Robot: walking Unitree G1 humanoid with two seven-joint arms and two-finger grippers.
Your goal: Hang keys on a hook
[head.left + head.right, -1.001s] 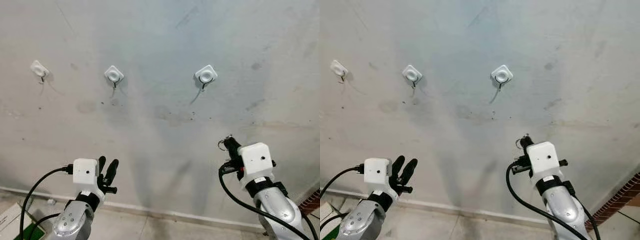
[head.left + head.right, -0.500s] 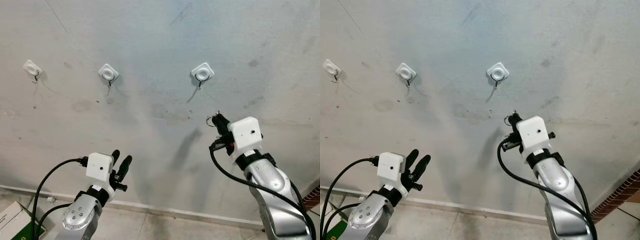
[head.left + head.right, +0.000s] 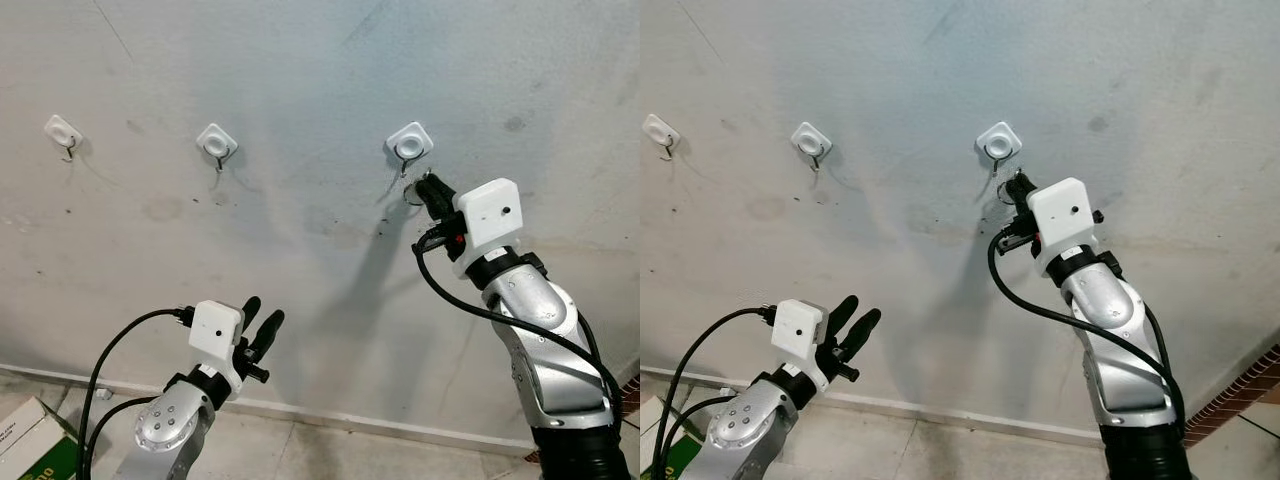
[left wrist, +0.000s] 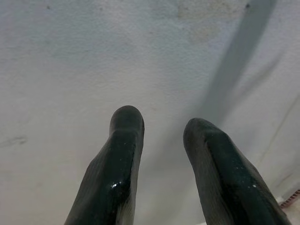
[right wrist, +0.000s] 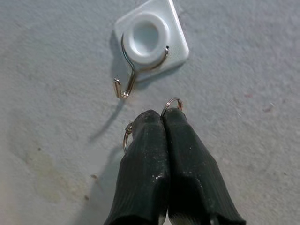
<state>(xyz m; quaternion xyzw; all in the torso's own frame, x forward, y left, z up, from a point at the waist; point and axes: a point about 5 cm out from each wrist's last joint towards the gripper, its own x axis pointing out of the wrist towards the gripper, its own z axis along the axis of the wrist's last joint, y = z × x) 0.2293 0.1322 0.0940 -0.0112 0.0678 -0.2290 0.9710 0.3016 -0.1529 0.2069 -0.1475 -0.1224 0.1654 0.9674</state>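
Observation:
Three white stick-on hooks sit in a row on the grey wall: a left hook (image 3: pixel 62 132), a middle hook (image 3: pixel 216 141) and a right hook (image 3: pixel 409 147). My right gripper (image 3: pixel 424 189) is raised just below the right hook (image 5: pixel 146 43), shut on a thin metal key ring (image 5: pixel 171 102) that pokes out past its fingertips. The ring's edge lies a short way from the hook's wire tip (image 5: pixel 123 90). My left gripper (image 3: pixel 262 315) is held low, open and holding nothing, facing the bare wall (image 4: pixel 93 56).
The wall meets the floor at a pale skirting strip (image 3: pixel 400 428). A cardboard box (image 3: pixel 30 445) lies on the floor at lower left. A strip of brick (image 3: pixel 1240 395) shows at the lower right corner.
My right arm has risen toward the right hook, bringing the key ring from well below it to just under it. The left arm has lifted slightly.

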